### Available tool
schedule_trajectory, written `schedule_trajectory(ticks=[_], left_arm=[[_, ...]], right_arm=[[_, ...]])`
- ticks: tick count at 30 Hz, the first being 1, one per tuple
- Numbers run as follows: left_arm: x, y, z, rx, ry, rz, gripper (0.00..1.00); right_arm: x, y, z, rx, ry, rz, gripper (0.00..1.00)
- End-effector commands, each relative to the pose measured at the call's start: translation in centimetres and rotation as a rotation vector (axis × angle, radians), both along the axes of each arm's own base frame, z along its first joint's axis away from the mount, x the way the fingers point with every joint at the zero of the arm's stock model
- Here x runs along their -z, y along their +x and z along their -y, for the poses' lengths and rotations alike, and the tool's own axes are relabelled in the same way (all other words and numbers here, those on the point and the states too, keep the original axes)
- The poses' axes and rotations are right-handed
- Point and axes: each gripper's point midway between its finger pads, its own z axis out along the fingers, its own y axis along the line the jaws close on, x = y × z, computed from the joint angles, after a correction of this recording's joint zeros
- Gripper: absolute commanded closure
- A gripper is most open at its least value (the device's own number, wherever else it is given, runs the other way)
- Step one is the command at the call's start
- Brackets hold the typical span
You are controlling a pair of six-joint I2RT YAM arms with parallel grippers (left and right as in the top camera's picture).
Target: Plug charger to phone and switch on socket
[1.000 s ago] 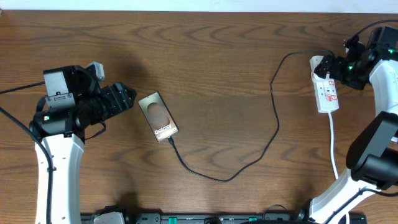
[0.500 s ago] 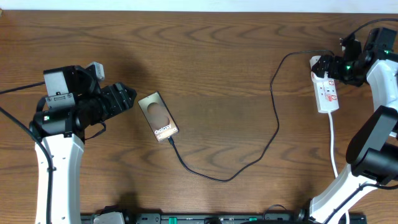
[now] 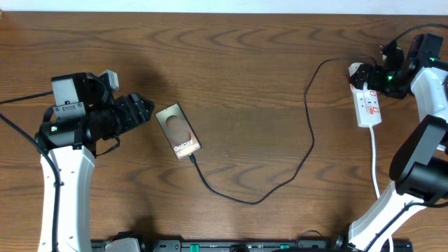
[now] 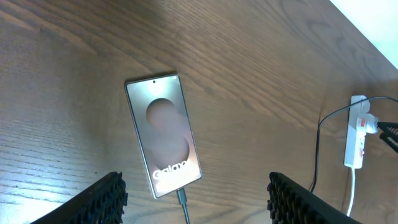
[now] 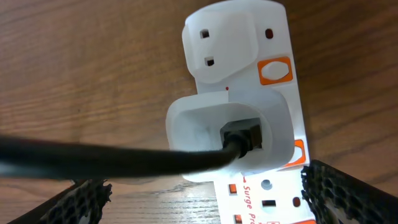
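Note:
The phone (image 3: 178, 131) lies face up left of centre. The charger (image 3: 308, 150), a thin black cable, runs from the phone's near end in a loop to the far end of the socket (image 3: 369, 105). In the left wrist view its plug tip (image 4: 181, 197) meets the phone's (image 4: 165, 134) bottom edge. My left gripper (image 3: 143, 110) is open and empty, just left of the phone. My right gripper (image 3: 376, 77) is open over the socket's far end. In the right wrist view the charger (image 5: 124, 158) enters a white adapter (image 5: 199, 127) on the socket (image 5: 242, 31), beside an orange switch (image 5: 275, 70).
The socket's white cord (image 3: 374, 161) runs toward the table's near edge past my right arm. The table's far edge (image 3: 210, 12) is close behind the socket. The socket also shows at the right in the left wrist view (image 4: 356, 140).
My right gripper has shifted slightly to the left and down at the socket's end. The left arm, phone and cable have not moved.

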Motion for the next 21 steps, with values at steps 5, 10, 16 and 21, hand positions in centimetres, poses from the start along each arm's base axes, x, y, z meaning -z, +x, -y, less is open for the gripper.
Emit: schedule_trajectory(ticks=[5, 10, 16, 21], left_arm=[[0.5, -0.1, -0.2, -0.006, 0.010, -0.017, 0.28], [0.5, -0.1, -0.2, -0.007, 0.010, -0.017, 0.28], [0.5, -0.1, -0.2, -0.007, 0.010, -0.017, 0.28], [0.5, -0.1, -0.2, -0.007, 0.010, -0.017, 0.28]], right_arm=[[2.3, 0.0, 0.0, -0.002, 0.038, -0.036, 0.01], [2.1, 0.4, -0.3, 0.001, 0.061, -0.018, 0.01], [2.0, 0.7, -0.6, 0.012, 0.074, -0.013, 0.01], [2.0, 0.7, -0.8, 0.027, 0.084, -0.018, 0.01]])
